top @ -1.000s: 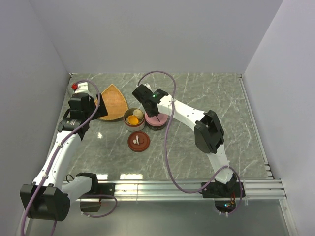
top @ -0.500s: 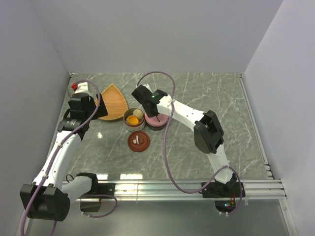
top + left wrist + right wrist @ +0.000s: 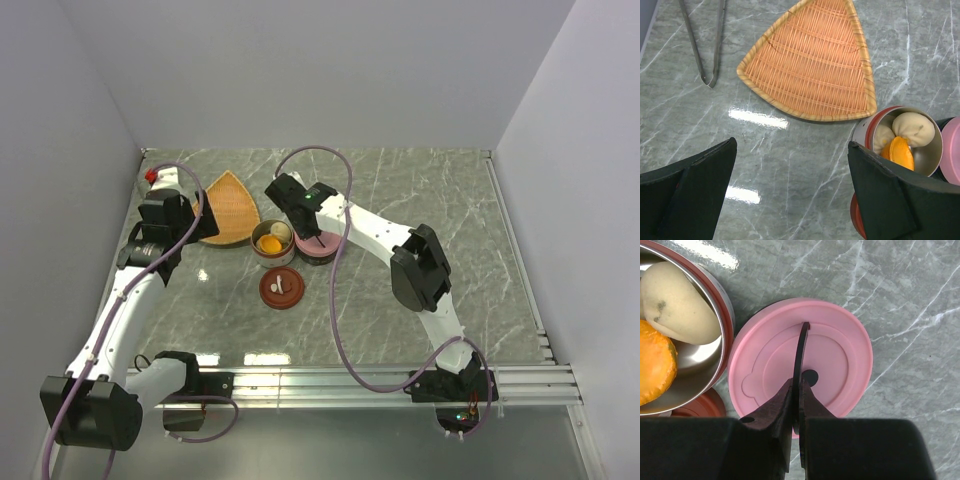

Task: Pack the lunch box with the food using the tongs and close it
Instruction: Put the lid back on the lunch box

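The lunch box's open steel tin (image 3: 272,240) (image 3: 900,137) holds the food: beige dumplings (image 3: 677,302) (image 3: 912,127) and an orange chunk (image 3: 655,362) (image 3: 901,151). Beside it on the right sits a pink lid (image 3: 840,355) (image 3: 318,247). My right gripper (image 3: 796,385) (image 3: 308,232) is shut on the thin black strap (image 3: 801,347) that stands edge-on over that lid. My left gripper (image 3: 792,145) (image 3: 190,215) hangs open over bare table, left of the tin. The tongs (image 3: 705,45) lie at the far left, apart from both grippers.
An orange woven fan-shaped plate (image 3: 815,65) (image 3: 230,205) lies behind the tin. A red lid (image 3: 281,288) with a small white piece on it rests in front of the tin. A small red object (image 3: 151,176) sits in the back left corner by the wall.
The right arm's elbow has drifted slightly left while its gripper stays shut over the pink lid. The left arm has not moved.
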